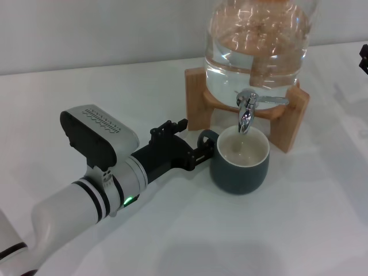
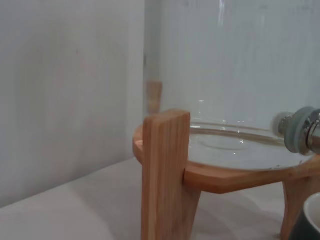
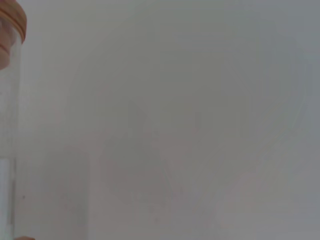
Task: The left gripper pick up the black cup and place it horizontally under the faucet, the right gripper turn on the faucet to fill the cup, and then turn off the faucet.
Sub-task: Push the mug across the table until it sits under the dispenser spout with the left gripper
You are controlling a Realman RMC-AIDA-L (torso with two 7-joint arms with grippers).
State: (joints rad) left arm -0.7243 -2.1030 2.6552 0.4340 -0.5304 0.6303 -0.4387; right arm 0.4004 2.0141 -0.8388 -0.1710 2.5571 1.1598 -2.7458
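Observation:
The black cup (image 1: 240,161) stands upright on the white table, straight below the nozzle of the chrome faucet (image 1: 247,110). Its cream inside shows, and I cannot tell how much liquid it holds. My left gripper (image 1: 201,147) reaches in from the left and is open at the cup's loop handle. The faucet's flat lever points to the right. Only a black sliver of my right gripper (image 1: 364,58) shows at the far right edge, well away from the faucet. In the left wrist view a piece of the faucet (image 2: 301,131) and the cup's rim (image 2: 311,221) appear.
A big clear glass jar (image 1: 257,43) of water sits on a wooden stand (image 1: 198,98) behind the cup. The stand's leg (image 2: 162,175) is in the middle of the left wrist view. The right wrist view shows the jar's edge (image 3: 7,100) and a plain wall.

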